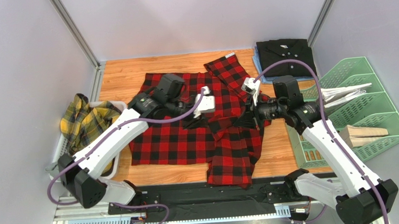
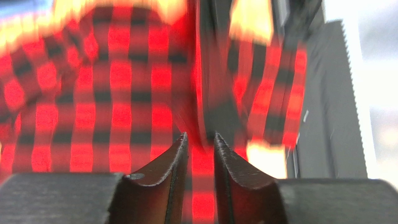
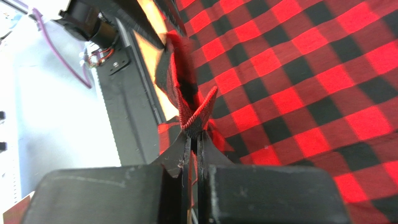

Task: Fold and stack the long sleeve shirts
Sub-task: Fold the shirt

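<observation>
The red-and-black check shirt [image 1: 171, 141] lies spread on the wooden table, its right part bunched and hanging toward the front edge. My left gripper [image 1: 190, 121] is over its middle; in the left wrist view [image 2: 201, 140] the fingers are nearly together with nothing held between them. My right gripper [image 1: 240, 122] is just to its right, shut on a pinched ridge of the shirt [image 3: 303, 70], as the right wrist view [image 3: 194, 135] shows. The yellow-and-dark plaid shirt [image 1: 85, 119] sits crumpled at the left. The plain black shirt [image 1: 283, 53] lies folded at the back right.
The plaid shirt sits in a white basket [image 1: 110, 104] at the table's left edge. A green file rack [image 1: 372, 102] holding white sheets and wooden blocks [image 1: 363, 133] stands at the right. A black rail [image 1: 203, 195] runs along the front. Grey walls enclose the table.
</observation>
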`<state>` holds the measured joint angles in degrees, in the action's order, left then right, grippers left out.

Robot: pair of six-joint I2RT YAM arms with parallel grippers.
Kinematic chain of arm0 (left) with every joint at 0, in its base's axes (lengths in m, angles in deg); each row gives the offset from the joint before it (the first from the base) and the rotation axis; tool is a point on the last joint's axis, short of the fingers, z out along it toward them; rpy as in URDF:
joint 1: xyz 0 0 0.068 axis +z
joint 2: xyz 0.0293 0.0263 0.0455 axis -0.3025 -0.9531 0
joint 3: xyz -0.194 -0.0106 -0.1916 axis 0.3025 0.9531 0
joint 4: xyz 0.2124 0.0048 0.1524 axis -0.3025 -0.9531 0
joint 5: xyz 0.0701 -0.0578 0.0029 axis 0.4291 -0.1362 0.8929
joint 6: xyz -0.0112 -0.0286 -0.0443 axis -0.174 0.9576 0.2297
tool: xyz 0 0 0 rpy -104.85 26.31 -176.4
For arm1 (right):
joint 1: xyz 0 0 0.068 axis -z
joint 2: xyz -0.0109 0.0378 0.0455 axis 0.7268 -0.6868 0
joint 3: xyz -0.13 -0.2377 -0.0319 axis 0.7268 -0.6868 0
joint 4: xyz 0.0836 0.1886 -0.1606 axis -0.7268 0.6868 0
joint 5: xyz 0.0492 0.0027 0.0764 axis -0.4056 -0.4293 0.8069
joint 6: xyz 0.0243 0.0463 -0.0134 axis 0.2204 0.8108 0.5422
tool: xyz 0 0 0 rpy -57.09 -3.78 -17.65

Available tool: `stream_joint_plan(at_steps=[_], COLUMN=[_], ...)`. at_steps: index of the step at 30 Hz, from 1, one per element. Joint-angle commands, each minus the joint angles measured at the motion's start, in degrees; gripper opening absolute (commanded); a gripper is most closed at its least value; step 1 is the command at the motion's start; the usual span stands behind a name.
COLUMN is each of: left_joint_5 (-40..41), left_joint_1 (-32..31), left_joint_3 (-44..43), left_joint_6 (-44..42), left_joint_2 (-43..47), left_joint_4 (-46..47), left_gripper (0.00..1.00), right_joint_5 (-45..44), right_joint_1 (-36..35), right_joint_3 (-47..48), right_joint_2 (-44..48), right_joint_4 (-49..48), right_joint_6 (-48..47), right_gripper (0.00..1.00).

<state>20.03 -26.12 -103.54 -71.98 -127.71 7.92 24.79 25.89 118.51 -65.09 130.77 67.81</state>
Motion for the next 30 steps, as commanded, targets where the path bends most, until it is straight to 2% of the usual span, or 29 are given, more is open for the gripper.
stream_joint_plan(at_steps=[1,2,3,5,6,9,12,20,26,30], left_joint_5=[4.9,6.3,10.4,15.5,20.3,27.5,30.7,38.1,39.1,38.8], left_joint_1=[9.7,11.8,15.4,18.3,21.1,25.6,29.6,30.4,30.5,30.5], left_joint_3=[7.7,12.5,14.9,22.1,24.4,31.2,35.5,42.4,45.4,47.5], left_joint_6=[-14.8,-18.1,-24.6,-30.3,-33.5,-38.6,-43.5,-48.1,-48.9,-50.4], left_joint_2=[8.2,11.2,12.5,15.9,16.6,16.3,15.4,7.7,5.3,6.8], left_joint_4=[-16.6,-18.3,-21.9,-23.7,-23.1,-21.9,-17.7,-9.0,-6.8,-7.2], left_gripper=[0.46,0.50,0.50,0.50,0.52,0.52,0.53,0.53,0.53,0.53], right_joint_5=[-2.5,-3.2,-3.2,-3.7,-3.9,-4.2,-4.4,-6.9,-8.1,-8.7], right_joint_1=[1.6,2.1,3.1,3.9,4.6,6.1,7.5,7.7,7.9,8.2], right_joint_3=[2.7,2.6,2.6,3.1,4.1,6.6,10.6,19.2,22.1,23.8], right_joint_2=[1.5,1.9,2.1,2.1,1.8,0.7,-0.8,-4.2,-5.3,-5.9], right_joint_4=[1.5,1.5,1.5,1.8,2.1,2.5,3.2,5.2,5.7,6.1], right_joint_6=[-3.6,-3.7,-4.3,-4.4,-4.4,-4.4,-4.6,-5.4,-6.2,-6.5], right_gripper=[0.00,0.00,0.00,0.00,0.00,0.00,0.00,0.00,0.00,0.00])
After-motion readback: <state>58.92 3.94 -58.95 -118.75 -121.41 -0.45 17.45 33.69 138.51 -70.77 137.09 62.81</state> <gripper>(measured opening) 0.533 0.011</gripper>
